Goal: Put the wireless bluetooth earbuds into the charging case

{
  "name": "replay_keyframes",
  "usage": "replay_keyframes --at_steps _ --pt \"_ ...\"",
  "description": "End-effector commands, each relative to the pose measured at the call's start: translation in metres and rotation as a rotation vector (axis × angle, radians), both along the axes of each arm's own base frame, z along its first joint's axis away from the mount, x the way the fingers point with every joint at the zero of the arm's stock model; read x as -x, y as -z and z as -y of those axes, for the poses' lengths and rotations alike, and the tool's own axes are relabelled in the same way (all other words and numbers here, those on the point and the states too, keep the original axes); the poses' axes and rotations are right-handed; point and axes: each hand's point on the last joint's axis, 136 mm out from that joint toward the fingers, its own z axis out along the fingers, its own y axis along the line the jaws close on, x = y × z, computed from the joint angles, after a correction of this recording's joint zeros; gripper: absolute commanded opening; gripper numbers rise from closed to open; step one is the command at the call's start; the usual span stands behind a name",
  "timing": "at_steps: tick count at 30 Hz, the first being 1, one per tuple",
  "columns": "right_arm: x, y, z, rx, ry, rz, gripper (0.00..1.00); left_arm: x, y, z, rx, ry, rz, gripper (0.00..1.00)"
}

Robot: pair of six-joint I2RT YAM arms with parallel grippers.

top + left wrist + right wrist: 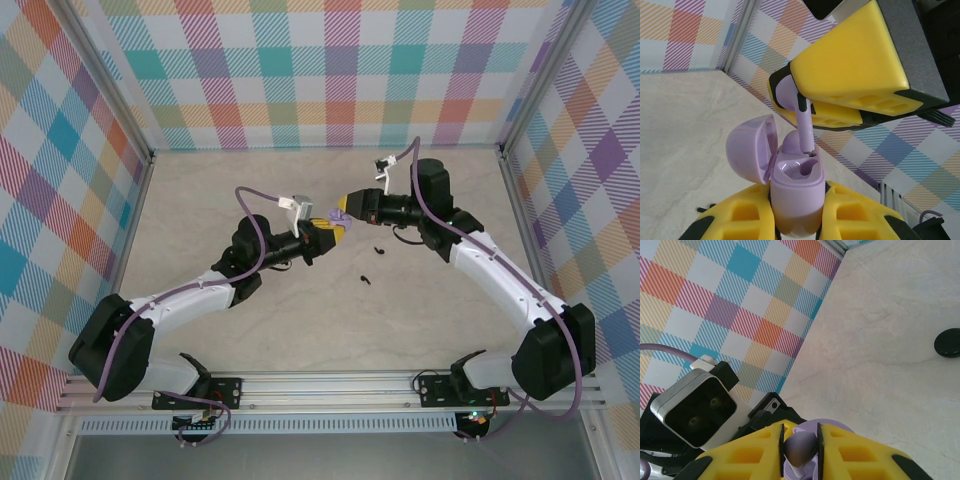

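Over tabletop (pixel 200 200), left tool (pixel 797 220) clamping lilac case (pixel 795 187), right tool (pixel 800 447) pinching lilac earbud (pixel 804 122)

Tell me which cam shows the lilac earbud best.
Left wrist: the lilac earbud shows nearly whole, stem tip at the open lilac case, head pinched in the right gripper. Right wrist shows its head between the fingers; top external, a lilac speck with the case.
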Motion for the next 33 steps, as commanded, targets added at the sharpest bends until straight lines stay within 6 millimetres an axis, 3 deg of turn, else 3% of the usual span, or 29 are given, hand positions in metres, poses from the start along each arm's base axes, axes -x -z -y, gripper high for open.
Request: replay_keyframes --at_steps 1,33 --pt "-0.002 -0.009 -0.004 0.003 -0.015 0.04 0.24 0.011 -0.018 0.002 0.028 0.026 0.065 0.13" --pt "0.01 -0.002 -0.01 0.036 -0.088 0.034 0.24 0.006 -0.019 0.0 0.028 -0.007 0.053 0.13"
